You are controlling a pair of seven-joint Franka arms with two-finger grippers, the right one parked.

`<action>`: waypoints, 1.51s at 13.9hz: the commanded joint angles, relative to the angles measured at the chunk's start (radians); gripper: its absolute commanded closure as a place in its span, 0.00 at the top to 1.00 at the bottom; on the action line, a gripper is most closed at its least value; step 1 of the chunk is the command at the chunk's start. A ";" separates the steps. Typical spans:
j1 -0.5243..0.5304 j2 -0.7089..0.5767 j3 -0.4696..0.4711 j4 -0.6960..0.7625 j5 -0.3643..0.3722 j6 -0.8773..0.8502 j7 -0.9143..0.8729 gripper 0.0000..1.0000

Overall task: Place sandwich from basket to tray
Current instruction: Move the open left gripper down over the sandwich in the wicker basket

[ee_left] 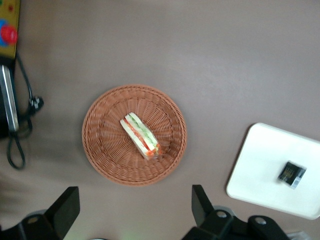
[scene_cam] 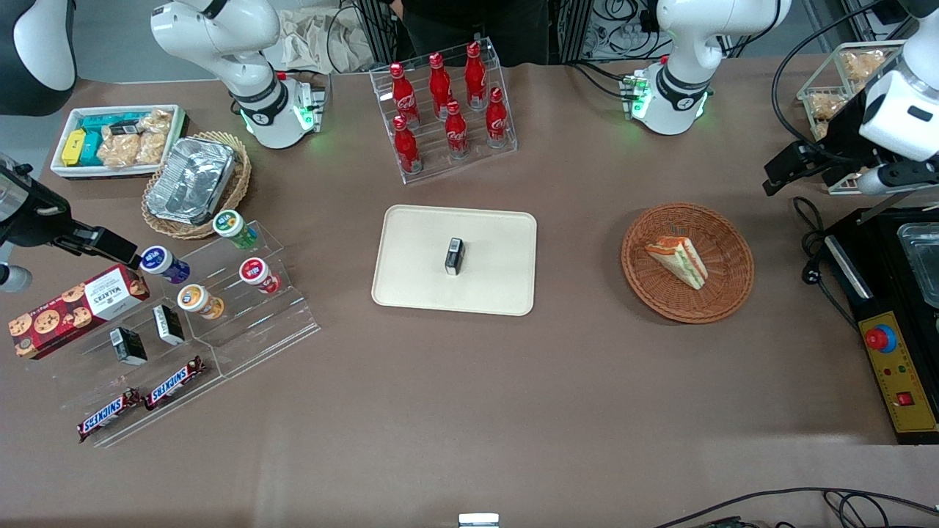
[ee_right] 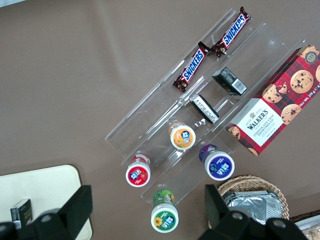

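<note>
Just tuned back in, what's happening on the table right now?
Nothing is gripped yet. The sandwich lies in the round wicker basket, toward the working arm's end of the table. The left gripper hangs above the basket, fingers open and apart from the sandwich. The cream tray sits mid-table beside the basket and holds only a small black box. The transfer has not yet been made.

Front view: high above, facing down on the whole table. Left wrist view: from my wrist, straight down past my gripper [ee_left: 132, 212], its fingers spread wide, onto the basket [ee_left: 100, 145], sandwich [ee_left: 141, 136] and tray [ee_left: 260, 170], which both views share.
</note>
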 commanded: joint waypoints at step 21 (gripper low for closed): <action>-0.062 0.067 -0.002 -0.721 0.068 0.799 -0.582 0.99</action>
